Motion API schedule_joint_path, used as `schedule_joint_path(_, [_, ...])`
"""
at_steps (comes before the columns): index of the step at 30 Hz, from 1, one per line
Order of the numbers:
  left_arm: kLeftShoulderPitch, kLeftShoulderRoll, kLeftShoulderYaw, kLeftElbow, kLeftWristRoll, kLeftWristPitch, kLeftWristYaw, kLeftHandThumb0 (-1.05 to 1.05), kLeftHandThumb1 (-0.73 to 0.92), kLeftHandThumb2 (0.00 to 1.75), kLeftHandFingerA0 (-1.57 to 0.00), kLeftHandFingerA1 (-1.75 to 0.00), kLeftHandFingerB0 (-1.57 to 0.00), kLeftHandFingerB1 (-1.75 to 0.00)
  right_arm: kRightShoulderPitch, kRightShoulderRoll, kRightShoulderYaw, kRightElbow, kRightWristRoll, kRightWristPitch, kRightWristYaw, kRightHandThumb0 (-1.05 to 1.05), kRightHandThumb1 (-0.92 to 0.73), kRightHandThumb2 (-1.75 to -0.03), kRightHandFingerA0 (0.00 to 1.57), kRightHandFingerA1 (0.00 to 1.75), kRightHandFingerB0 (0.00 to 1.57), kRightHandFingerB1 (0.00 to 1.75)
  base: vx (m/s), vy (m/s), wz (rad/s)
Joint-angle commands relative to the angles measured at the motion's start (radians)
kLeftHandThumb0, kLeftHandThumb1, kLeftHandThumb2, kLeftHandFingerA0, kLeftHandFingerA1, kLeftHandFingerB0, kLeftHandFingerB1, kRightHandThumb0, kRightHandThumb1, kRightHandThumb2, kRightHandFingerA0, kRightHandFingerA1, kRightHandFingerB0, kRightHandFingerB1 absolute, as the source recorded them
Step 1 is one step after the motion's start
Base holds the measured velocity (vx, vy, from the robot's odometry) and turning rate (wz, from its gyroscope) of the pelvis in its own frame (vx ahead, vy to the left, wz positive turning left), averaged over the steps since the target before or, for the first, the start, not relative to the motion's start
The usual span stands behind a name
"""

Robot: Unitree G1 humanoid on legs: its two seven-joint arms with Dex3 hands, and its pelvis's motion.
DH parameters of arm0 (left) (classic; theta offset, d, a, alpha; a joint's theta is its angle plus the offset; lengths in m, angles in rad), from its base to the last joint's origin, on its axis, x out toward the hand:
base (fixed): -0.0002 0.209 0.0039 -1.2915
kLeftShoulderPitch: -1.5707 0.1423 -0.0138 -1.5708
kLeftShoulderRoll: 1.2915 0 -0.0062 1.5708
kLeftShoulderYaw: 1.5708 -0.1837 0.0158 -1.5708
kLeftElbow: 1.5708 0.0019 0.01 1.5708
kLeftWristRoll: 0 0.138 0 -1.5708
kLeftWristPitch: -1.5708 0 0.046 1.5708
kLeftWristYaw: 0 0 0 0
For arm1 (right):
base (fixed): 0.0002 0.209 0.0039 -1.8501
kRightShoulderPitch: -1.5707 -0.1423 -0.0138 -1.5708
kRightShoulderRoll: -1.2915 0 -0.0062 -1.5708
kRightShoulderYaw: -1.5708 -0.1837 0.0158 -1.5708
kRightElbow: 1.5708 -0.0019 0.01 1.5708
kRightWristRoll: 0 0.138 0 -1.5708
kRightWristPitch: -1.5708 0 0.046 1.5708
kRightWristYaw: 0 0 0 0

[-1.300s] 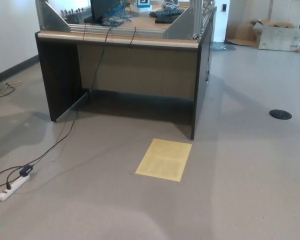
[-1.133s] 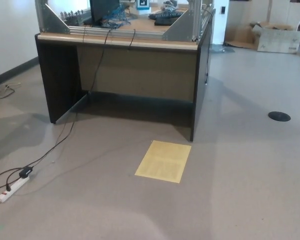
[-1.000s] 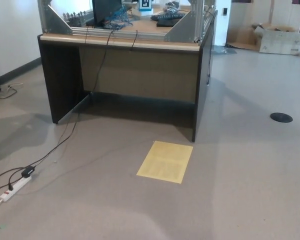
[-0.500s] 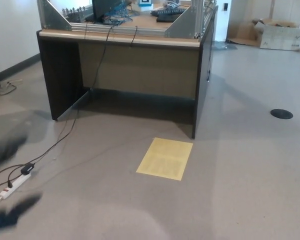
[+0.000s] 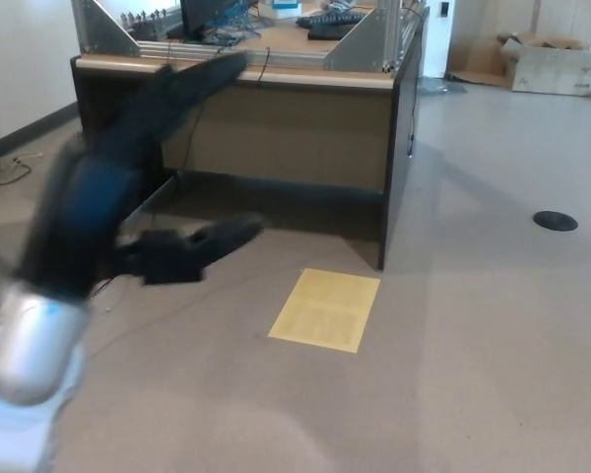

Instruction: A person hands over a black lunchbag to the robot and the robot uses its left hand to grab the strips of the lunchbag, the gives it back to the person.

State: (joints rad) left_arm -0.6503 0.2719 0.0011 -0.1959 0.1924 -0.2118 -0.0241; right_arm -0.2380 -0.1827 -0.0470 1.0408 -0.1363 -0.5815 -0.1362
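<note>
Blurred black left hand (image 5: pixel 148 187), fingers spread

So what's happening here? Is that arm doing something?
The robot's left hand is up in front of the desk, blurred by motion, its fingers spread and holding nothing. No lunchbag or person is in view. A yellow sheet lies on the floor. The right hand is out of sight.

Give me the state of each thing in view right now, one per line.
left hand: raised into view, motion-blurred, fingers apart, holding nothing
right hand: not in view
lunchbag: not in view, nor any person
yellow sheet: flat on the floor
desk: upright, cables hanging down its front
cardboard box: on the floor far right, top open
</note>
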Motion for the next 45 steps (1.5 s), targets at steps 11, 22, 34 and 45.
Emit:
schedule_joint_path(11, [-0.154, -0.111, -0.209, 0.032, 0.238, 0.212, 0.001, -0.42, 0.38, 0.61, -0.27, -0.40, -0.22, -0.37, -0.019, 0.000, 0.024, 0.020, -0.025, -0.028, -0.043, -0.41, -0.57, -0.57, 0.57, 0.46, 0.32, 0.31, 0.00, 0.000, 0.00])
schedule_joint_path(22, [-0.114, -0.164, -0.251, -0.023, 0.260, 0.298, -0.036, -0.44, 0.39, 0.62, -0.24, -0.40, -0.18, -0.36, 0.008, -0.001, 0.037, 0.010, -0.029, -0.022, -0.045, -0.41, -0.58, -0.57, 0.57, 0.46, 0.33, 0.31, 0.00, 0.000, 0.00])
schedule_joint_path(34, [-0.142, -0.215, -0.305, -0.058, 0.330, 0.356, -0.037, -0.27, 0.29, 0.86, -0.06, -0.50, -0.05, -0.49, 0.023, -0.003, 0.041, 0.023, -0.029, -0.055, -0.036, -0.41, -0.59, -0.57, 0.57, 0.47, 0.34, 0.32, 0.00, 0.000, 0.00])
schedule_joint_path(45, [-0.211, -0.297, -0.362, 0.004, 0.407, 0.432, -0.017, -0.54, 0.41, 0.66, -0.22, -0.41, -0.11, -0.36, 0.018, -0.003, 0.045, 0.014, -0.037, -0.054, -0.038, -0.41, -0.59, -0.57, 0.55, 0.47, 0.33, 0.32, 0.00, 0.000, 0.00])
